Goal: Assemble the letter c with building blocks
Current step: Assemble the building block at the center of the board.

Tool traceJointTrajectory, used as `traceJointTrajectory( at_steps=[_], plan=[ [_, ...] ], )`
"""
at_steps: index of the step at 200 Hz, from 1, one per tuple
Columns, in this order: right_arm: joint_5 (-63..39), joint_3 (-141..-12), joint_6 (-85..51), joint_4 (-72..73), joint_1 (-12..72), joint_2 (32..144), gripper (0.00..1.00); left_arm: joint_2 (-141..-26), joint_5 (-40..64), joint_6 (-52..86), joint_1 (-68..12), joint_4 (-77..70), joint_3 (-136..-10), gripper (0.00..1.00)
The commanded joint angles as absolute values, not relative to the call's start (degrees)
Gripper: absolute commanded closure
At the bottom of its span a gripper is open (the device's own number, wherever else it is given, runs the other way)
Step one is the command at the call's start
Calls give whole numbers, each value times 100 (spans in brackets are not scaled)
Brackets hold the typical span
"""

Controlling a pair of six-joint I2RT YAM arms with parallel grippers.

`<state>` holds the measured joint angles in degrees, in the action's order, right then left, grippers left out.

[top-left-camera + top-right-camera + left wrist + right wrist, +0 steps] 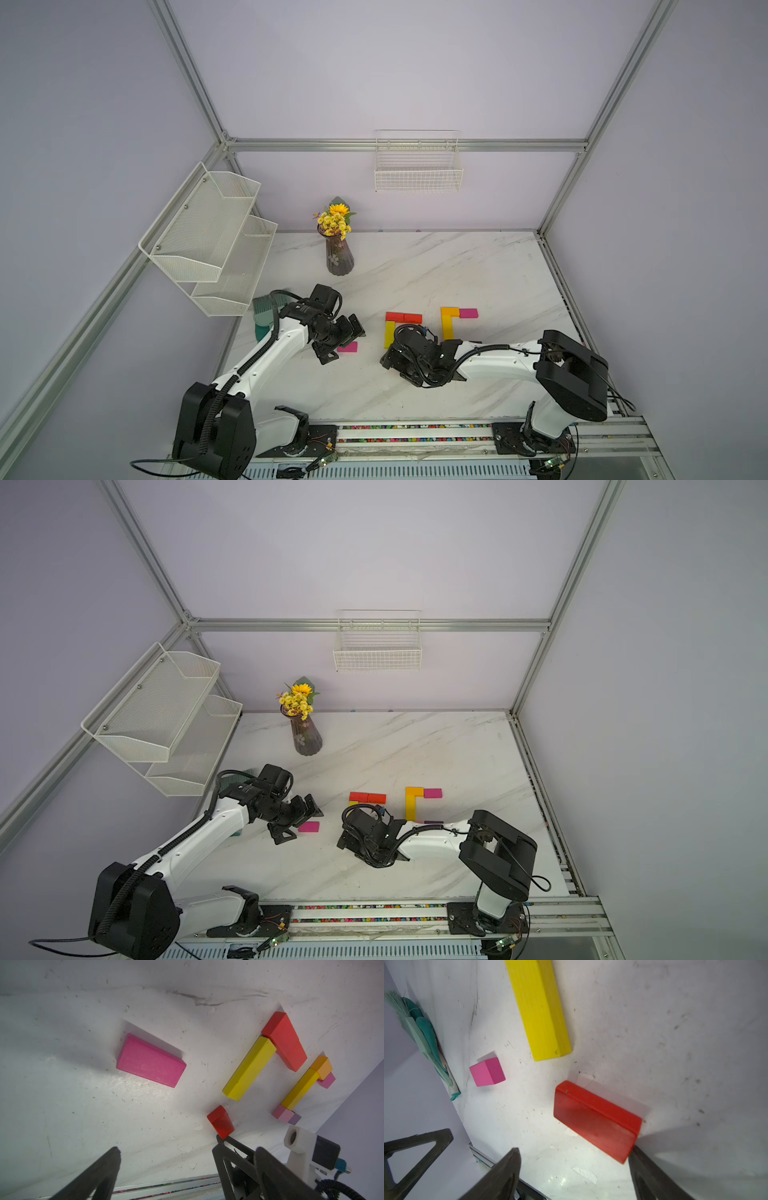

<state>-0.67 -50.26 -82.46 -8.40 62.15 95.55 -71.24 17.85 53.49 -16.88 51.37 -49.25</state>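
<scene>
Your left gripper is hanging wide open, holding nothing, just above the loose magenta block, which is lying flat on the worktop left of centre. Your right gripper is standing partly open, gripping nothing. The loose red block is lying just ahead of its fingers, one corner possibly touching a fingertip, hard to tell. That block is sitting just near of the left yellow block, whose far end is touching two red blocks running in a row to the right. Further right, the right yellow block is meeting an orange block and a far magenta block at its far end. At its near end it is meeting a light pink block and a purple block.
</scene>
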Motion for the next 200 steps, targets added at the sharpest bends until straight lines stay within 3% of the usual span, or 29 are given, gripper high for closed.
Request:
traceJointTrajectory(
  at_steps=[1, 72, 200],
  plan=[
    [101, -5089, -8475, -878, 6245, 9650, 16, -6987, 1942, 5326, -1648, 5021, -4915, 0],
    [71, -5089, -8285, -1298, 6266, 9079, 16, -7020, 2039, 5319, -1627, 4888, -4931, 0],
    [-124, -5582, -8343, -1129, 6486, 10035, 17, -7348, 2264, 5129, -1196, 4878, -5292, 0]
  ],
)
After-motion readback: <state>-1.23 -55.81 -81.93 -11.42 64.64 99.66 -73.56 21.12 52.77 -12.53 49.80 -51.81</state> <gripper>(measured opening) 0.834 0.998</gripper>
